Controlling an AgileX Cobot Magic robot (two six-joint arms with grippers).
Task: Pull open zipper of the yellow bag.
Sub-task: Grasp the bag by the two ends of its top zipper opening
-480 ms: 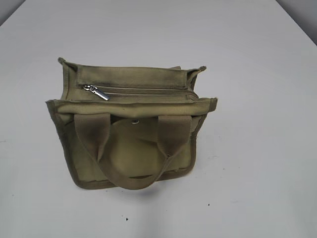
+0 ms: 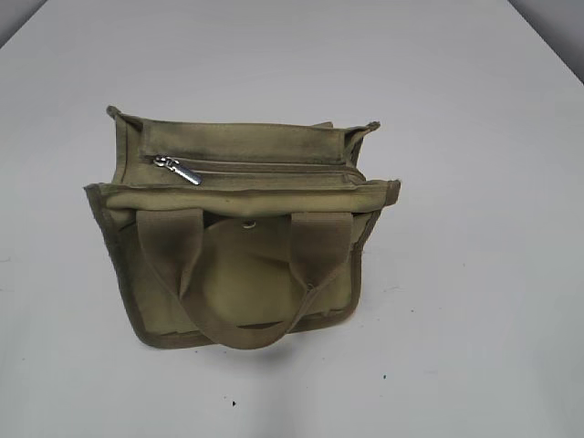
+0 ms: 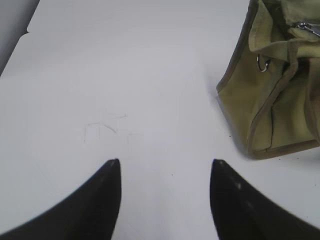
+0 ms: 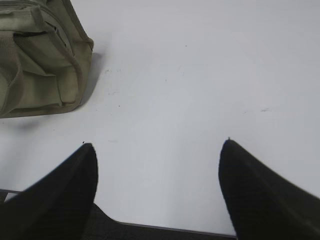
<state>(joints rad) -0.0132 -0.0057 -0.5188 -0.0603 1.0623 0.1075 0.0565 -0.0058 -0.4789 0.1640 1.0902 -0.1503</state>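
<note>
Exterior view, yellow bag (image 2: 237, 265) zipper (image 2: 255, 169) closed, left claw (image 3: 165, 162) released, right claw (image 4: 157, 145) released

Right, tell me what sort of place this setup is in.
Probably a lab or test bench: a bare white tabletop holding only a small olive-yellow canvas bag, with each arm's open black end effector hovering over the table, nothing household around.

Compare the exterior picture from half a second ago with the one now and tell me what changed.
Nothing visibly changed. The bag sits in the same spot on the table, its zipper closed with the pull tab at the left end, and no arm has entered the exterior view.
</note>
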